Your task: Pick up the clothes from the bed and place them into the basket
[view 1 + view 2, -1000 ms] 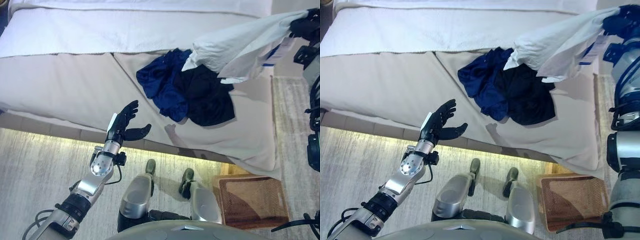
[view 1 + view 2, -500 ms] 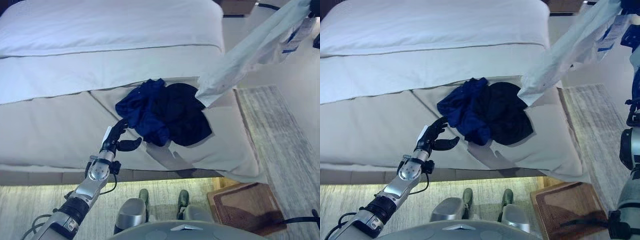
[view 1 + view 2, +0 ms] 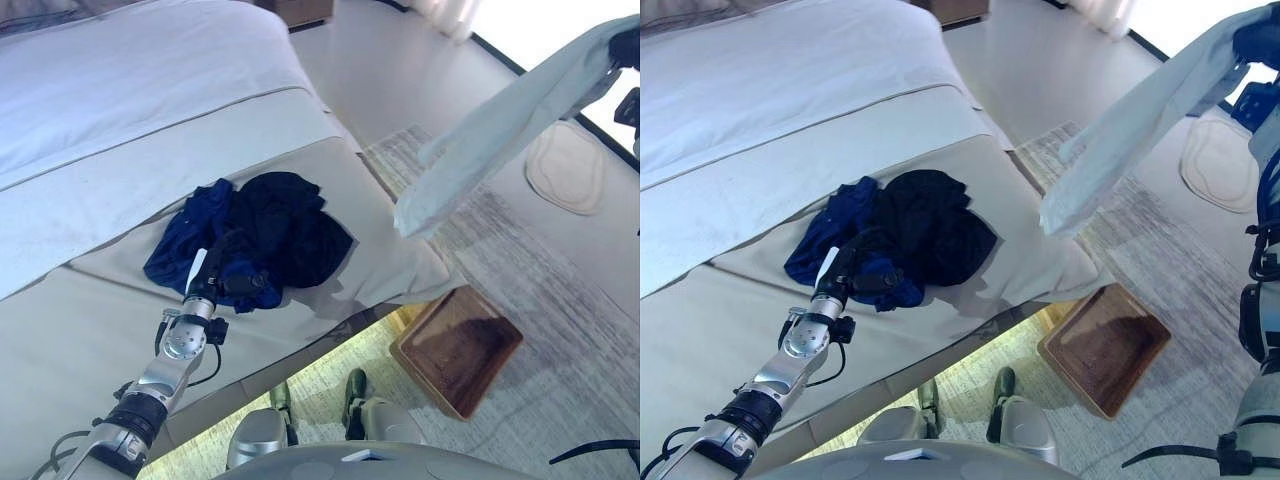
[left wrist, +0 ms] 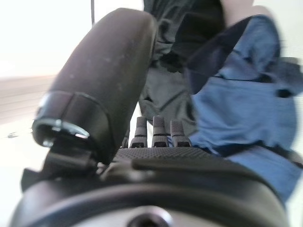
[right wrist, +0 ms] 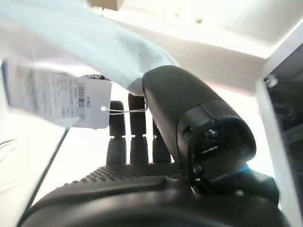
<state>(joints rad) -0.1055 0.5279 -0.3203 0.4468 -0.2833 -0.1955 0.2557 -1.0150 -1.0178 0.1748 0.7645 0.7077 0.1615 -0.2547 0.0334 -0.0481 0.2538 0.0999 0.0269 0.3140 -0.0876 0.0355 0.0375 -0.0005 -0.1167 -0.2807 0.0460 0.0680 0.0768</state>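
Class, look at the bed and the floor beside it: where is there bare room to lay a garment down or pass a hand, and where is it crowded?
Bare: the bed left of the blue garment, the white sheet behind it. Crowded: the left hand at the blue and black garment pile.

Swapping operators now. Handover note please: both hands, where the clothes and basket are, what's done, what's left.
Right hand: raised high on the right, shut on the white garment, which hangs free over the rug, not yet above the basket.
Left hand: at the near edge of the clothes pile on the bed, fingers open above the blue garment; no grip yet.
Black garment: on the bed, beside and overlapping the blue one.
Basket: on the floor by the bed's corner, looks empty.
Done: white garment lifted.
Left: drop it in the basket, then blue and black.
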